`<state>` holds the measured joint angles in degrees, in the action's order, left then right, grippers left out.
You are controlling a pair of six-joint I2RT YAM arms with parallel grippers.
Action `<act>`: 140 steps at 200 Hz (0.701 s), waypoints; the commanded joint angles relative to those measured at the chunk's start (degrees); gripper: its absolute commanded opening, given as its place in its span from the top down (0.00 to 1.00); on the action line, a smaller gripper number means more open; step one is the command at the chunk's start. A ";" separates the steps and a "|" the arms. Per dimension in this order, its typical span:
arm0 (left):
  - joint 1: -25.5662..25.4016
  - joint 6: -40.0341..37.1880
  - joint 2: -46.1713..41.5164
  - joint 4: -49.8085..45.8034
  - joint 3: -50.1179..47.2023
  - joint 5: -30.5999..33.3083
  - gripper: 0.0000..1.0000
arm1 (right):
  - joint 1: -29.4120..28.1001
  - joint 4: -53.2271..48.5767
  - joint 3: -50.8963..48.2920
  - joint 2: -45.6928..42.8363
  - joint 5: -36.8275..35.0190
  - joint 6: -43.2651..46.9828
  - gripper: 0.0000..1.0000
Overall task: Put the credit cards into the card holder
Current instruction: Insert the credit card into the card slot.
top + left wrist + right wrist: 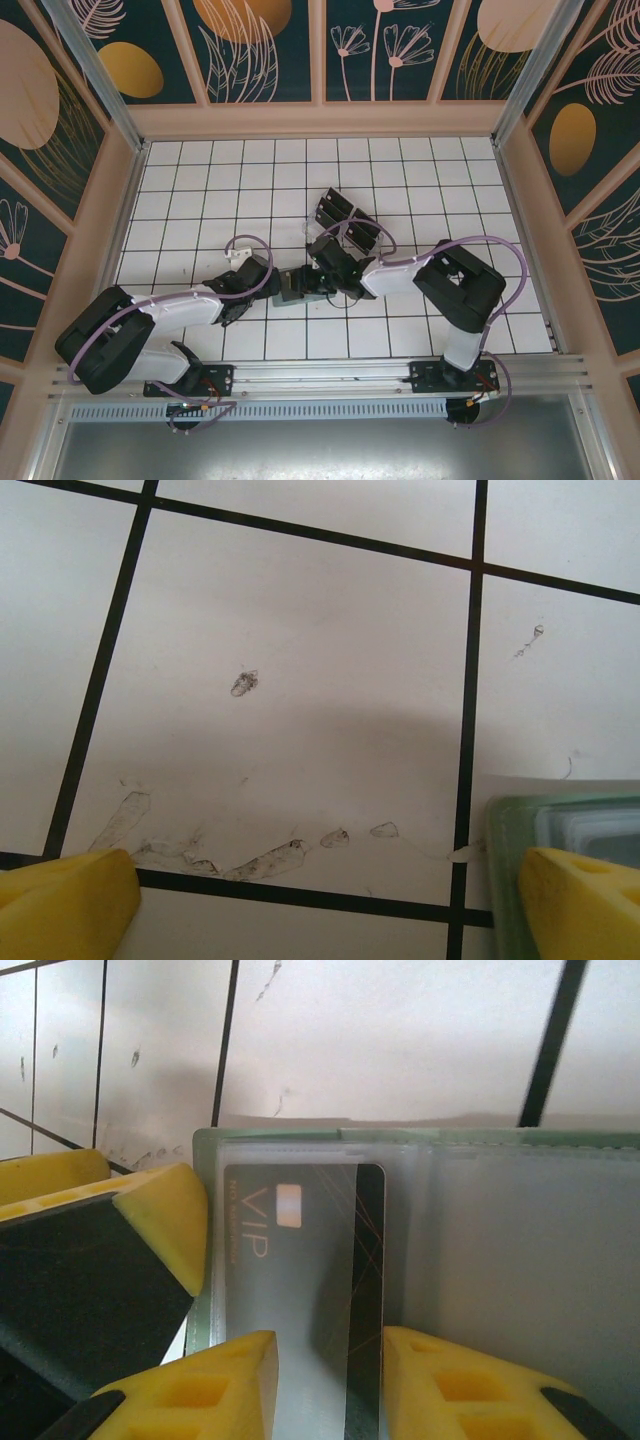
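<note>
A black credit card [300, 1260] marked VIP lies partly inside the left pocket of the clear green-edged card holder [500, 1260]. My right gripper [330, 1385] is part open over this card, one yellow finger towards each long edge. My left gripper [320, 910] stands wide open over bare tile. Its right fingertip [580, 900] sits over the holder's corner [570, 820], and that same yellow finger [160, 1220] rests at the holder's left edge. From above, both grippers [288, 285] [328, 272] meet at the holder [303, 293] mid-table. Four more black credit cards [335, 208] [368, 235] lie just behind.
The white tiled floor [250, 180] has wooden walls at the back and sides. Dried smudges [260, 860] mark the tile under my left gripper. Both arms' cables loop above the tiles near the centre.
</note>
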<state>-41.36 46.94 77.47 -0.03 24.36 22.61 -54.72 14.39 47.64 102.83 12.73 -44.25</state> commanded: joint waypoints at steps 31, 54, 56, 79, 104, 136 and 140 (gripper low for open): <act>0.34 0.39 2.12 1.46 -1.62 -4.61 0.02 | -0.68 -3.15 1.30 -0.74 -0.23 0.16 0.61; 0.32 0.26 0.83 0.28 -0.66 -3.82 0.02 | 0.32 -5.05 2.33 -3.79 -0.82 1.56 0.59; 0.39 0.26 0.66 0.18 -0.51 -3.70 0.01 | 0.43 -5.24 2.47 -4.06 -0.81 1.65 0.59; 0.34 -0.09 -0.91 -1.98 1.57 -2.48 0.01 | 2.38 -8.01 4.61 -8.14 -1.68 3.92 0.58; 0.38 -0.69 -2.74 -4.49 4.03 -1.04 0.01 | 5.41 -11.20 6.74 -12.59 -2.90 6.45 0.58; 0.40 -0.87 -4.08 -6.83 5.68 0.24 0.02 | 7.67 -15.53 9.18 -16.47 -5.71 9.83 0.58; 0.37 -0.88 -4.17 -6.97 5.70 0.36 0.02 | 7.77 -15.84 9.29 -16.77 -5.90 10.16 0.58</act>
<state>-41.23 46.74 74.65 -3.70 28.34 21.67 -47.79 3.51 54.74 88.90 10.07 -38.13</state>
